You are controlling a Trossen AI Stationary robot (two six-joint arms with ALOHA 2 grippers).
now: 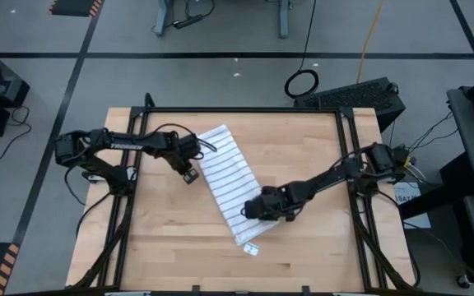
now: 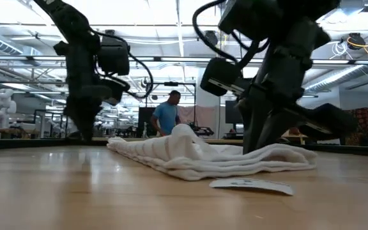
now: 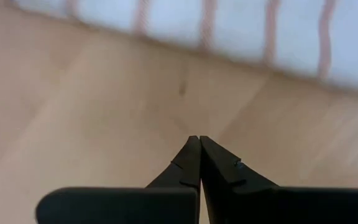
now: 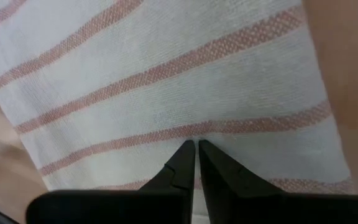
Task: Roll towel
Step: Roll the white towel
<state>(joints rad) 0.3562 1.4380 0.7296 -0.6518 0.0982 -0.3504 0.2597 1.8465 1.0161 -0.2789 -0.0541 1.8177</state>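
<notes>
My right hand is down on the near end of the towel, its two fingers pressed together tip to tip with the striped cloth directly beneath them. Whether any fabric is pinched between those tips I cannot tell; they look simply closed against the weave. From there my right arm stretches back to its base at the right edge of the surface.

My left hand sits on the far-left side, just beside the towel's left long edge but apart from it. Its fingers are together too, pointing at bare wood, with the striped edge of the cloth lying a little beyond them.

The towel lies near the middle of the surface as a long folded strip set on a diagonal, its far end toward the far left and its near end toward the near right. Narrow stripes cross it. From the low view it bunches in soft layered folds, humped higher around its middle. A small white tag lies flat on the wood just past the near end.

Beyond the surface a person in a blue shirt stands in the room behind.
</notes>
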